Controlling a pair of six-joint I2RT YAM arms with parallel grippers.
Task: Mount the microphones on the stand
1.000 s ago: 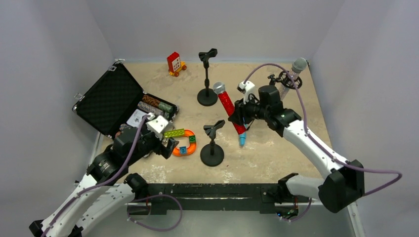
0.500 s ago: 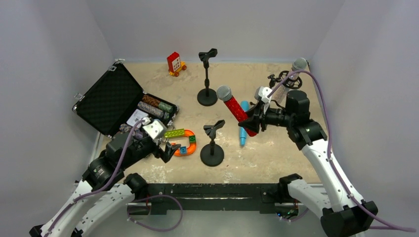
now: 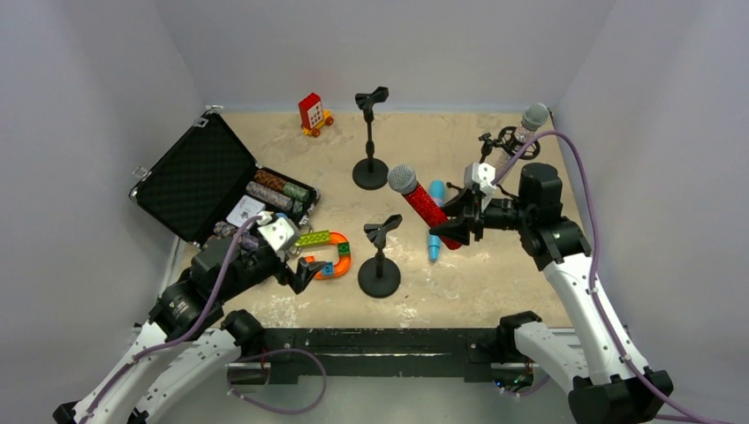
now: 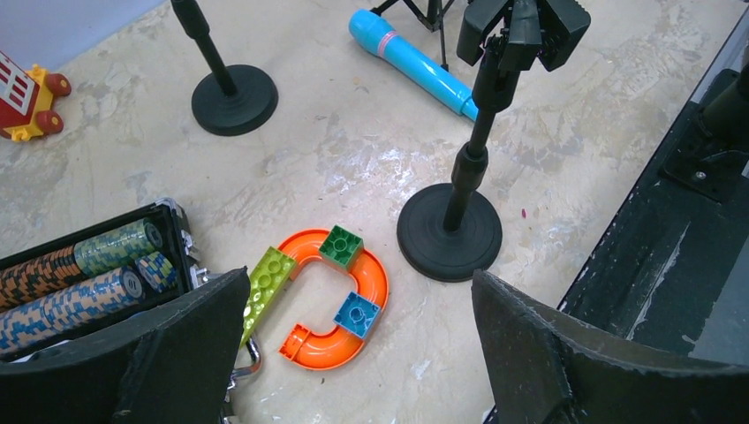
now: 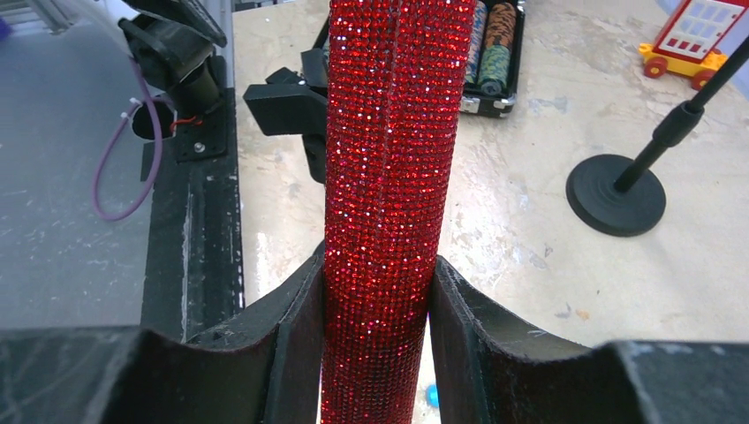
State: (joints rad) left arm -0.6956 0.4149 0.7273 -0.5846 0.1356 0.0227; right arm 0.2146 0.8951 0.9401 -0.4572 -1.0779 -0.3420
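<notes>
Where I grip: my right pincer (image 3: 457,221) clamped on red glitter microphone (image 3: 424,201), aloft.
Left pincer (image 3: 305,268): wide apart, empty.
Room: mottled beige surface (image 3: 495,265) rings black stand (image 3: 380,263), disc-based.

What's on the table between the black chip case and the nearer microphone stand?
An orange curved toy track bearing a green brick and a blue brick, a lime brick alongside; clearest in the left wrist view.
</notes>
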